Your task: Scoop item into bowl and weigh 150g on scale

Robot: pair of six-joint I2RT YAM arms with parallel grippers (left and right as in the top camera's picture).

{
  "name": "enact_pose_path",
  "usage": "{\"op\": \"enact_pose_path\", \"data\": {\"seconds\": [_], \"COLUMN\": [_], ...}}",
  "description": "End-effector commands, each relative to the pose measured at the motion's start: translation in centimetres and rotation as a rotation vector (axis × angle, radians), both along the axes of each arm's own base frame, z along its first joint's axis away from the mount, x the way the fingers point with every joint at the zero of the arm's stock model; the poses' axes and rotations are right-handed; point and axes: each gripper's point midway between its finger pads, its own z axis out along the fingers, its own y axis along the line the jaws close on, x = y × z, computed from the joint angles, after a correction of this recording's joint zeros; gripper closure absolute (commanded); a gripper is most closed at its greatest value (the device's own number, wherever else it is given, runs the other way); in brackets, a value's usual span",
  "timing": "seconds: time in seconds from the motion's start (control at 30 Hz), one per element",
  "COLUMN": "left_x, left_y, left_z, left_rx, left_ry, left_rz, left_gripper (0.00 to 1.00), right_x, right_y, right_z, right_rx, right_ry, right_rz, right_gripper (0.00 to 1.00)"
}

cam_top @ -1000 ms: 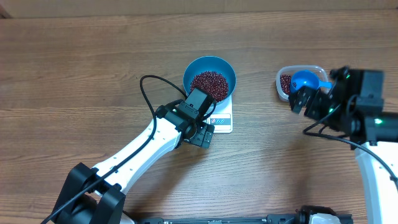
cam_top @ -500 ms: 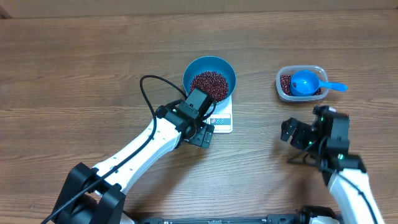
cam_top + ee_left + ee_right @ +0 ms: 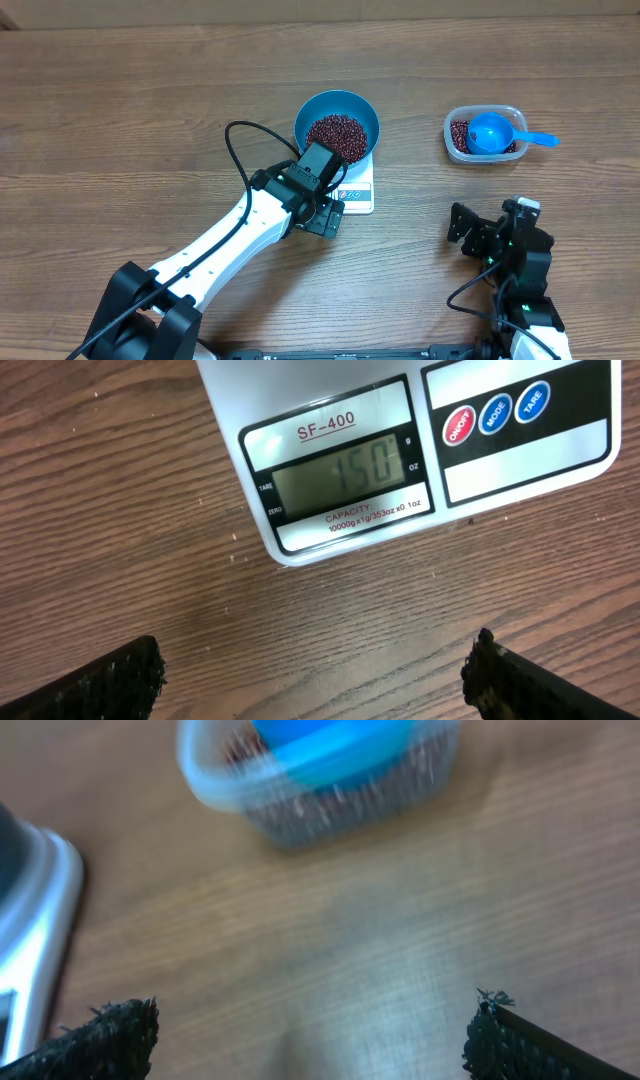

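The left gripper (image 3: 315,680) and right gripper (image 3: 462,228) are both open wide, holding nothing. Tiny dark red-brown beans (image 3: 336,134), too many to count, heap in one deep blue bowl (image 3: 362,108) on one white scale (image 3: 330,420) showing 150. At the bowl's 3 o'clock, one blue scoop (image 3: 490,132) lies in one clear tub (image 3: 451,138).

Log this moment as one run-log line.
blue bowl of beans on scale | display reads 150 | blue scoop in clear tub | left gripper open by scale | right gripper open, empty
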Motion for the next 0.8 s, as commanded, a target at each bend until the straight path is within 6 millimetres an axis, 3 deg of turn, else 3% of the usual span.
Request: {"op": "enact_pose_path", "data": {"seconds": [0.0, 0.2, 0.5, 0.77], "left_x": [0.1, 0.1, 0.1, 0.1], "left_y": [0.6, 0.6, 0.6, 0.6], "left_z": [-0.2, -0.2, -0.2, -0.2], "left_rx": [0.016, 0.016, 0.016, 0.016], "left_ry": [0.000, 0.000, 0.000, 0.000], "left_rz": [-0.005, -0.005, -0.005, -0.005], "left_gripper": [0.00, 0.00, 0.00, 0.00], "right_x": [0.1, -0.3, -1.8, -2.1], "right_y": [-0.2, -0.2, 0.0, 0.0], "right_z": [0.8, 0.9, -1.0, -0.5], "right_rx": [-0.013, -0.015, -0.010, -0.011], "right_ry": [-0.063, -0.090, -0.028, -0.042], "right_rz": [-0.009, -0.009, -0.009, -0.009], "right_gripper": [0.00, 0.00, 0.00, 0.00]}}
